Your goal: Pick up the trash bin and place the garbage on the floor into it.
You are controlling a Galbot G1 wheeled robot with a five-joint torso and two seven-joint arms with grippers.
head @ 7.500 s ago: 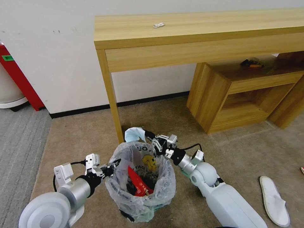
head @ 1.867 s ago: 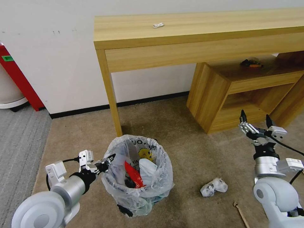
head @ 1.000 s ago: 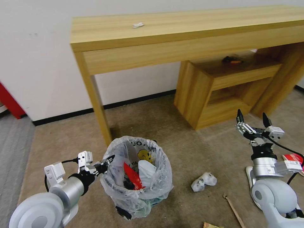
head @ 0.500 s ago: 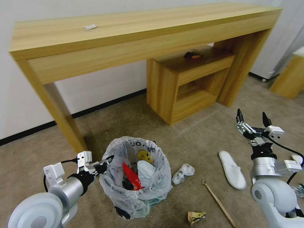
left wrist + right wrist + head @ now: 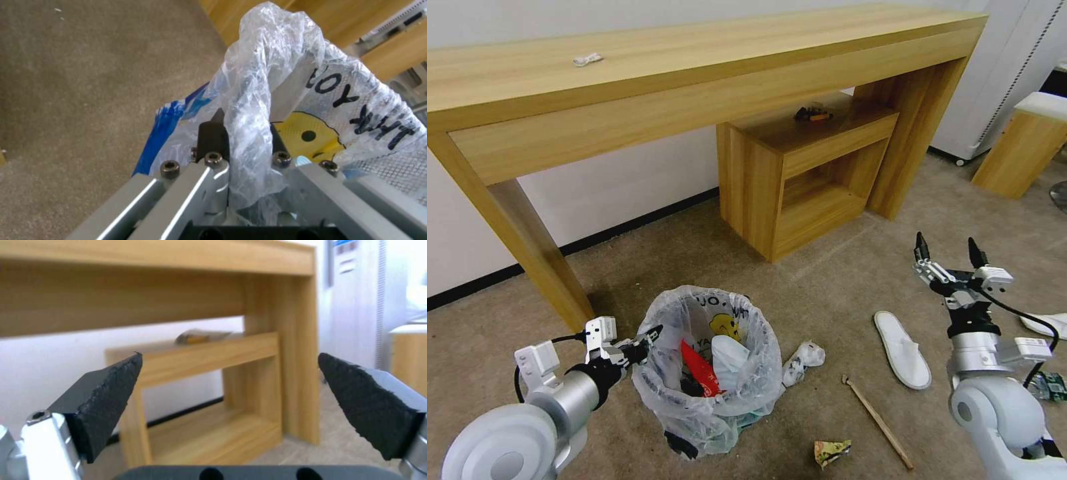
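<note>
Hotel-style room or office mock-up, long wooden bench (image 5: 694, 60) against white wall across the top, low cabinet (image 5: 800, 180) beneath, beige carpet (image 5: 840, 280), slipper (image 5: 902, 340) lower right

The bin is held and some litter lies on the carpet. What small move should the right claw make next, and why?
Probably lower the right claw toward the crumpled white paper. That claw is open, empty and raised, while the left claw grips the bag rim of the bin. The paper lies on the carpet right beside the bin, nearer than the slipper or stick.
</note>
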